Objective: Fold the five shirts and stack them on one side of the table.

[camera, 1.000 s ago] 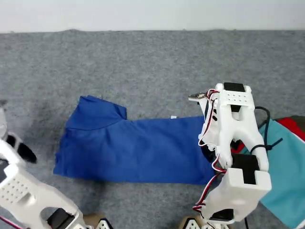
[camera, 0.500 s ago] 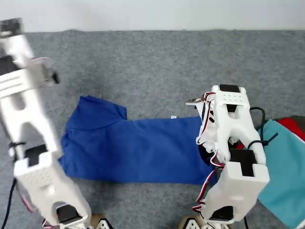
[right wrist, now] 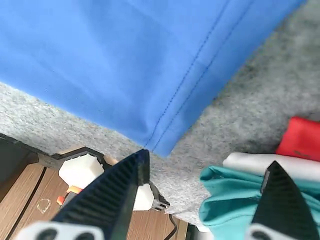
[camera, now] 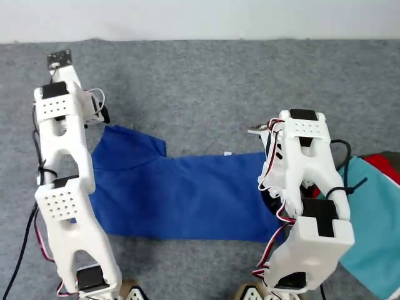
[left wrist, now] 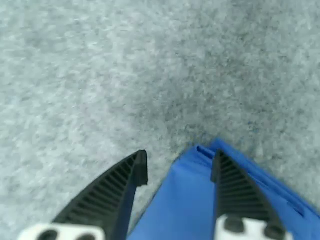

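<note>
The left end effector (left wrist: 180, 159) has swung over a corner of the blue shirt (camera: 181, 194).

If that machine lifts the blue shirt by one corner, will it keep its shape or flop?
Probably flop: the blue shirt lies flat with a soft fold at one end, so it looks like thin cloth that would drape and trail. Pushed, it would likely bunch up rather than slide, since the grey mat looks fuzzy.

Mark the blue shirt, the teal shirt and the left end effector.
blue shirt (camera: 187, 200), high view, middle of its body.
teal shirt (camera: 378, 231), high view, its uncovered panel.
left end effector (left wrist: 180, 159), left wrist view, midway between open fingertips.
</note>
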`<state>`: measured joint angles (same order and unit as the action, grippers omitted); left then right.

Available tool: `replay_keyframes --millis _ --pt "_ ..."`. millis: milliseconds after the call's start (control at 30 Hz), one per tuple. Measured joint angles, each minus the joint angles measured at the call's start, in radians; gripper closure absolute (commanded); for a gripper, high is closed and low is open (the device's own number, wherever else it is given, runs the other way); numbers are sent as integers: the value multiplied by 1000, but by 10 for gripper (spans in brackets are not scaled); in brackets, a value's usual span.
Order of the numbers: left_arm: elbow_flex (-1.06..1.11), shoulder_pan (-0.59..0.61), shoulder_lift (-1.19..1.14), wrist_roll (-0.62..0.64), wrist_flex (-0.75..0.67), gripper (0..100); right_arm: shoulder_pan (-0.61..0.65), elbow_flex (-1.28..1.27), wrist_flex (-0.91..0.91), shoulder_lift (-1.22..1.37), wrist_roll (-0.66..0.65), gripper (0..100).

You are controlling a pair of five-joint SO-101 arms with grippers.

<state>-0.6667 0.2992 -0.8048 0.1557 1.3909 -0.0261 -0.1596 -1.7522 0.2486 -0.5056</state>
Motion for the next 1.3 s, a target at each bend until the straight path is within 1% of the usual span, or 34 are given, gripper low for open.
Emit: replay_keyframes --millis 200,367,567,800,1067,1167,1300 --pt "0 -25 -69 0 -80 797 0 0 0 0 0 647" --pt "0 -28 -106 3 -107 890 0 0 0 0 0 647" --pt "-54 -37 -150 5 -123 986 0 0 0 0 0 647" --pt "-97 -38 -163 3 -101 987 0 0 0 0 0 647" --pt "-97 -38 -163 3 -98 983 0 0 0 0 0 647" --pt "-121 -38 -164 3 -68 940 0 0 0 0 0 647" --pt "-221 -46 -164 3 49 871 0 0 0 0 0 647"
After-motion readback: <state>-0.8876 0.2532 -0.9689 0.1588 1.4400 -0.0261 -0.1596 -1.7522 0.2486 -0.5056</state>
